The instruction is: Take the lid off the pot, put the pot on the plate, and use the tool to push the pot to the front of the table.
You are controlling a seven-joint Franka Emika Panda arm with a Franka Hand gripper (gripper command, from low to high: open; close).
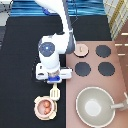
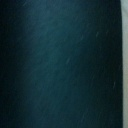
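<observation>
While my gripper (image 1: 53,79) hangs low over the black table (image 1: 20,55), at the spatula's (image 1: 55,92) handle end, whether it grips that handle I cannot tell. Spatula lies toward the exterior view's bottom from my hand, head pointing at the pot (image 1: 45,105). Pot sits uncovered on the cream plate (image 1: 38,114), reddish contents showing, spatula head just beside its rim. Lid (image 1: 80,49) rests on the pinkish stove (image 1: 95,82), near 3 black burners (image 1: 104,51). Large grey pan (image 1: 94,106) at the exterior view's bottom right. Wrist view: dark tabletop (image 2: 60,65), a pale strip down the right edge.
</observation>
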